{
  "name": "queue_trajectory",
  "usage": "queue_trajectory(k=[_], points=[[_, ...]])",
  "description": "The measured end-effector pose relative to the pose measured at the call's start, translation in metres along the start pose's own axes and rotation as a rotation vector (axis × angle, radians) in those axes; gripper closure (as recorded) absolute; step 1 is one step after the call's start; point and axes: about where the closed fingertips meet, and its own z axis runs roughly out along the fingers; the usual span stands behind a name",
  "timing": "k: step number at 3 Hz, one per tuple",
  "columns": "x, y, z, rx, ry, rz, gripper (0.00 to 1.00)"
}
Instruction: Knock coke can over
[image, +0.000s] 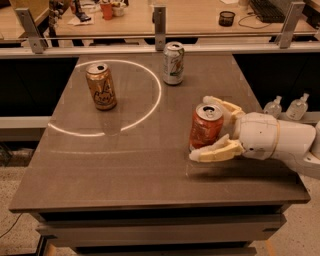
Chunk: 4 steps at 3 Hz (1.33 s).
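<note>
The coke can (204, 131), orange-red with a silver top, stands upright on the right part of the table (125, 165). My gripper (200, 128) reaches in from the right, with its white body (260, 136) just to the right of the can. Its fingers are open and sit astride the can. The near finger (216, 151) lies along the can's base at the front, and the far finger (224, 105) is behind the can's top. I cannot tell whether the fingers press on the can.
A gold-brown can (101, 86) with a drawn figure stands at the back left inside a white ring of light (150, 107). A white and green can (173, 63) stands at the back middle. Two small bottles (286, 107) sit beyond the table's right edge. A rail (160, 37) runs behind.
</note>
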Motion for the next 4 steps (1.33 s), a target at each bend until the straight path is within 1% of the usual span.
queue_trajectory(k=[2, 3, 4], points=[[0.0, 0.0, -0.003, -0.007, 0.021, -0.001, 0.64], [-0.011, -0.005, -0.002, -0.033, 0.072, -0.024, 0.87], [-0.037, -0.018, 0.001, -0.07, 0.141, -0.085, 1.0]])
